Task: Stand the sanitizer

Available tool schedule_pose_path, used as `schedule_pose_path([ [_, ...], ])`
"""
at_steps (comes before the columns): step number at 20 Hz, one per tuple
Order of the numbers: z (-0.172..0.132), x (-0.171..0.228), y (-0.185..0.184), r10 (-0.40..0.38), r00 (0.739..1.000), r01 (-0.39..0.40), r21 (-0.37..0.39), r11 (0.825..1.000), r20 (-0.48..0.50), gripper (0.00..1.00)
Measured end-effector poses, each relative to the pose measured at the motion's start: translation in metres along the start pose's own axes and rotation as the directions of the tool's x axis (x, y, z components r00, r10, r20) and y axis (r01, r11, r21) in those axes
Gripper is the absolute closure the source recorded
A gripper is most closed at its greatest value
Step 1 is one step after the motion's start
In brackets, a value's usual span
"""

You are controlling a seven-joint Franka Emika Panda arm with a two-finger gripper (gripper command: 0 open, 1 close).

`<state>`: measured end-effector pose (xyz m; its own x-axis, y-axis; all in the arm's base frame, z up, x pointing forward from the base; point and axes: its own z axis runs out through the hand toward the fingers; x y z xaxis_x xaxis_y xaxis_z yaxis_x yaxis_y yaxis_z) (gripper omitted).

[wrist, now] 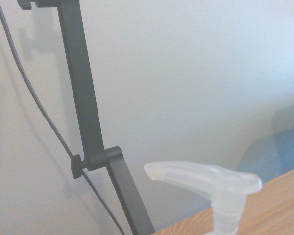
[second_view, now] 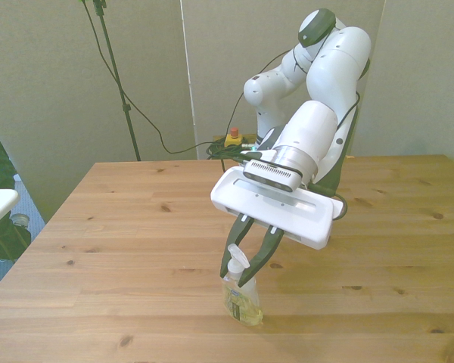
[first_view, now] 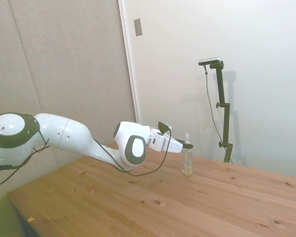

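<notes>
**Bottle upright, release is next**

The sanitizer point(second_view: 242, 300) stands upright on the wooden table point(second_view: 121, 227), near the front view's near edge, a little right of the middle. The gripper point(second_view: 246, 257) holds it at the neck, just under the pump top point(wrist: 206, 178), with narrow fingers point(second_view: 268, 249) on both sides. I judge the standing is nearly done. The next move calls for a gentle opening, then a straight retreat, so the slim bottle does not tip.

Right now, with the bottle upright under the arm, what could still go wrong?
1. The gripper has its jaws around the neck of the sanitizer; pulling away sideways could tip this slim bottle.
2. It stands near the table edge closest to the front camera, so a fall might roll it off.
</notes>
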<state>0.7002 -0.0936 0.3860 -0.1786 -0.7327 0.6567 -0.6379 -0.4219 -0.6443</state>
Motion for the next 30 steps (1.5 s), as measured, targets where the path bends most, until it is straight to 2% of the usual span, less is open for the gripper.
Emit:
schedule_pose_path([
  [10,-0.006,0.003,0.002,-0.01,1.0,0.01,-0.008,1.0,0.027,0.0],
  [15,-0.034,0.026,-0.002,0.003,0.993,0.001,-0.035,0.999,0.117,0.0],
  [20,-0.064,0.051,-0.003,-0.001,0.968,0.024,-0.093,0.995,0.249,0.0],
  [22,-0.076,0.058,-0.003,-0.006,0.95,0.044,-0.116,0.992,0.311,0.0],
  [24,-0.088,0.062,-0.005,-0.019,0.921,0.078,-0.138,0.987,0.389,0.0],
  [27,-0.103,0.053,-0.011,-0.064,0.859,0.164,-0.154,0.974,0.509,0.0],
  [30,-0.112,0.023,-0.015,-0.117,0.782,0.265,-0.155,0.952,0.613,0.0],
])
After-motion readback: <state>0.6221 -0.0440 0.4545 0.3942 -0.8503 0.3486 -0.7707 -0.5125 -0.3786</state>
